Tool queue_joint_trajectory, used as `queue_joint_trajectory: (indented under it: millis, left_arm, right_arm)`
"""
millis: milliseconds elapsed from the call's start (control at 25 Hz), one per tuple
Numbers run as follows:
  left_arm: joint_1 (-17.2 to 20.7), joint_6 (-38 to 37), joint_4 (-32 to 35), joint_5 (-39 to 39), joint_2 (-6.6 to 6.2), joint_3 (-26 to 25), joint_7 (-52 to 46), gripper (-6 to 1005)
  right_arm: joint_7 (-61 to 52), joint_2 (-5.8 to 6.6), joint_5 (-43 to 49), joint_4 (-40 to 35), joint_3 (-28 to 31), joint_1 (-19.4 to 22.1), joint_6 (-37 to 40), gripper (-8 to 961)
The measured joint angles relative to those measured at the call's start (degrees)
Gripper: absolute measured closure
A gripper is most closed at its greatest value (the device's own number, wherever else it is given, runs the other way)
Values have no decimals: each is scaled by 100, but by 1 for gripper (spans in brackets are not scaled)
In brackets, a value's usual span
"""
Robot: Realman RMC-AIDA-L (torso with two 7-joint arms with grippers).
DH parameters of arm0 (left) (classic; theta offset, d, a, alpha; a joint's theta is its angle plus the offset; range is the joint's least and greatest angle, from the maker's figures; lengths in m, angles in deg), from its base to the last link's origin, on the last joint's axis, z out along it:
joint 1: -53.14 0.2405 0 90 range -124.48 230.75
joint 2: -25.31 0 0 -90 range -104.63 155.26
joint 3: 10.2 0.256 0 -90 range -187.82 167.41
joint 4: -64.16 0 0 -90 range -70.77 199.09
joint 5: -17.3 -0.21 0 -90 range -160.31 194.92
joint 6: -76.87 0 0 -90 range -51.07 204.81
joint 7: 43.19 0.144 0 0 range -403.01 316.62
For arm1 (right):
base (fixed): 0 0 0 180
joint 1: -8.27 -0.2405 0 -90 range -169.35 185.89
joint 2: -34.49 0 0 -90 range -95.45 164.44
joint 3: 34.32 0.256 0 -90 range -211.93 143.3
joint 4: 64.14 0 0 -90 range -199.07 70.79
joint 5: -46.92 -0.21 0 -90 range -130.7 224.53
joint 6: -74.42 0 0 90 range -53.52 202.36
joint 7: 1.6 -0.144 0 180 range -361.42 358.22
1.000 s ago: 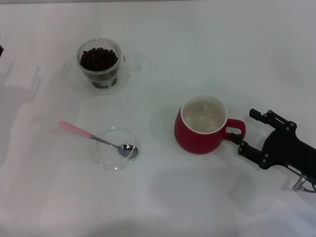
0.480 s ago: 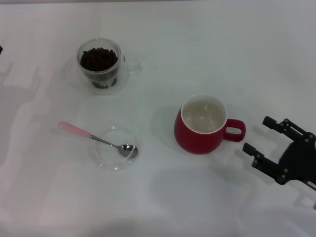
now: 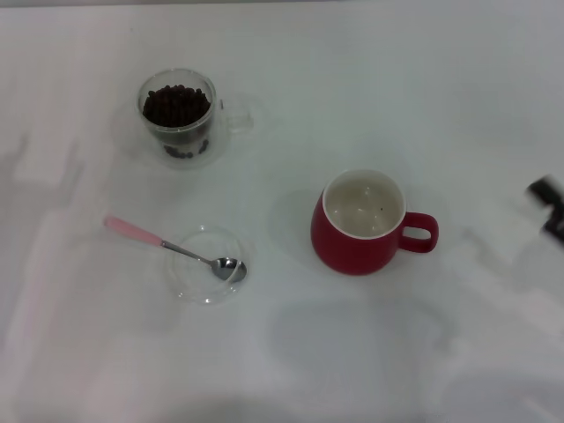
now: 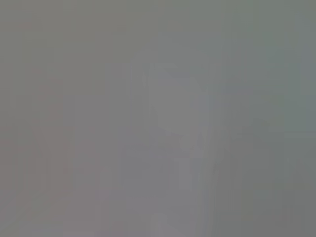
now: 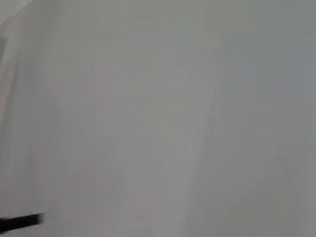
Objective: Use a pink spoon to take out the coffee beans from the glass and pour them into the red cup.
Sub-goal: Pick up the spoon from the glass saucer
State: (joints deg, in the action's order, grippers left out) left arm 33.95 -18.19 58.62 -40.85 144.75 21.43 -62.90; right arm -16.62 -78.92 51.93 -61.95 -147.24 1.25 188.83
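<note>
In the head view the glass stands at the back left, filled with dark coffee beans. The pink spoon lies at the front left, its bowl resting in a clear shallow saucer and its pink handle pointing left. The red cup stands right of centre, upright, handle to the right, its cream inside holding no beans. Only a blurred dark tip of my right gripper shows at the right edge, well clear of the cup. My left gripper is out of view.
Everything stands on a plain white table. The wrist views show only blank pale surface, with a dark sliver at one edge of the right wrist view.
My right gripper has drawn back from beside the red cup's handle to the right, almost leaving the head view. The cup, glass and spoon have not moved.
</note>
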Motion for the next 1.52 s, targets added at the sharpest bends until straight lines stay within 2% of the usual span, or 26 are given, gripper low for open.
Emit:
queue_joint_trajectory:
  millis: [200,360,480,720,920,1120,1520]
  left_arm:
    - [164,-556,-597,60,17,-125,-1003,300]
    - [243,-594,-955,32,20,-112,-2289,300]
    - [269,-558,-1337,-22,34,-77,-2737,300]
    - [245,-43,-1948,-403,61,-70,-3344,300]
    - [410,366,-2207,-473,72,-63,-3517,300]
    - [511,509,-2188,-564,56,-52,-3728,301]
    - [229,1170,-1978,-873,46,-35,-4124,301]
  right_arm:
    - [-272,128,-921,44,-1,-67,118,199]
    - [-707,293,-1421,232,-1,-243,86,198]
    - [-819,383,-1637,468,6,-405,40,198]
    - [-824,406,-2254,604,81,-537,-90,198]
    - [-1135,489,-2525,606,82,-587,-118,198]
    - [-1257,465,-2769,594,77,-599,-111,198]
    - [-1247,463,-2787,645,76,-628,-52,199]
